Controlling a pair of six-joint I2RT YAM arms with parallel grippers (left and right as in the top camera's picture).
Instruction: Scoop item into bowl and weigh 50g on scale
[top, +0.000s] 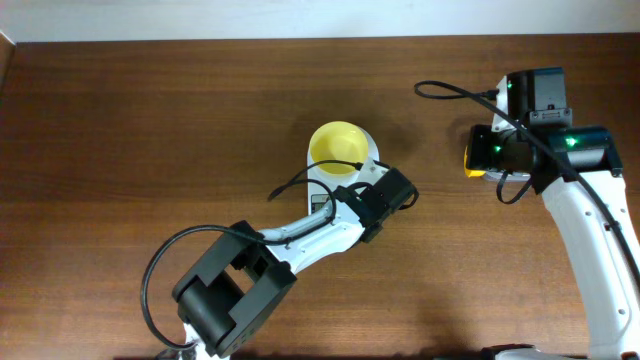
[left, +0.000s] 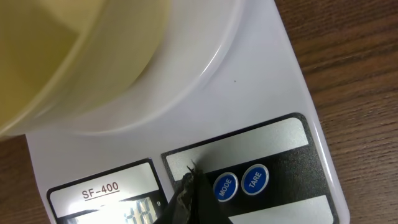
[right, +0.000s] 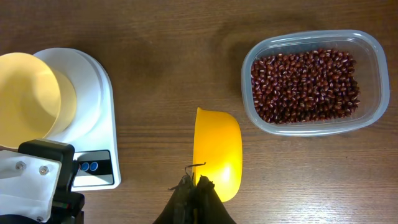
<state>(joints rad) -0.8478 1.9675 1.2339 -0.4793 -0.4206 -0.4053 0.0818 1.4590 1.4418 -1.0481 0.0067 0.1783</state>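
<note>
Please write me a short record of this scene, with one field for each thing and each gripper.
bowl: empty, standing on scale
beans: in clear tub
scoop: empty, apparently held by right gripper
left gripper: shut, over the scale's front panel, beside MODE button

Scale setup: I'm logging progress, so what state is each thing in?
Scale, display on.
Bowl, empty, on the scale.
Tub, lidless, holding beans.
Scoop, empty, held.
Right end effector, shut on scoop.
Left end effector, shut, by MODE button.
</note>
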